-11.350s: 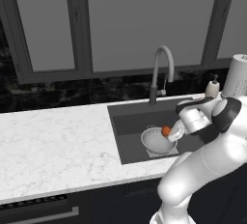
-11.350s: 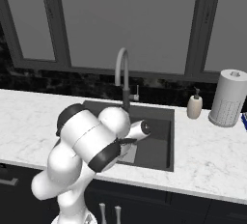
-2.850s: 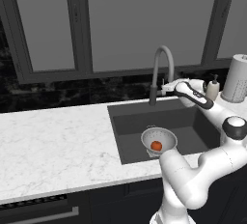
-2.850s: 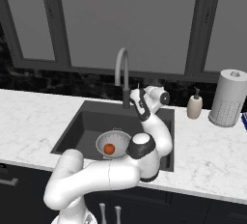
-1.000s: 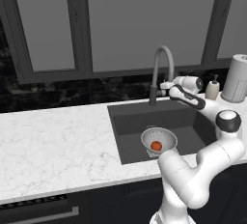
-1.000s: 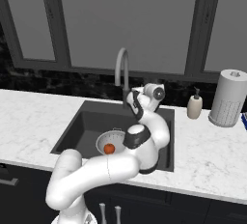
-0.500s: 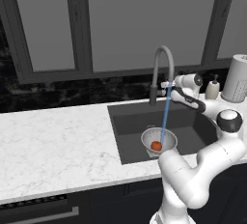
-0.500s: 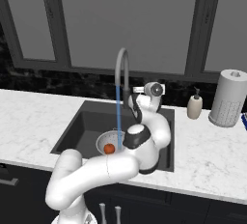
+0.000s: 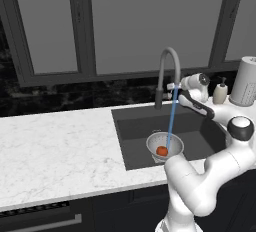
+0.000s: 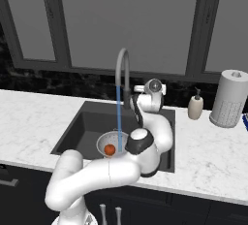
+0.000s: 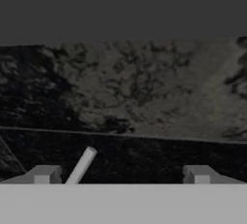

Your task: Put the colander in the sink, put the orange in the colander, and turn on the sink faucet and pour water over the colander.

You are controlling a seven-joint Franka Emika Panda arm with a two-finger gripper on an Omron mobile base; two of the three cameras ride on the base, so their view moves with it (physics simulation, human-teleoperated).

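The sink faucet arches over the dark sink. A thin blue stream of water falls from its spout into the silver colander standing in the basin. The orange lies inside the colander, just beside the stream. My gripper hangs open at the faucet's right side. In the hand view the pale lever stands between the wide-apart fingertips, close to the left one and not pinched.
A beige soap dispenser and a paper towel roll stand on the counter right of the sink. White marble counter stretches to the left. Dark window panes and black backsplash lie behind the faucet.
Water has started running from the spout into the colander. My gripper's fingers have spread apart off the lever, and the hand has drawn slightly away from the faucet.
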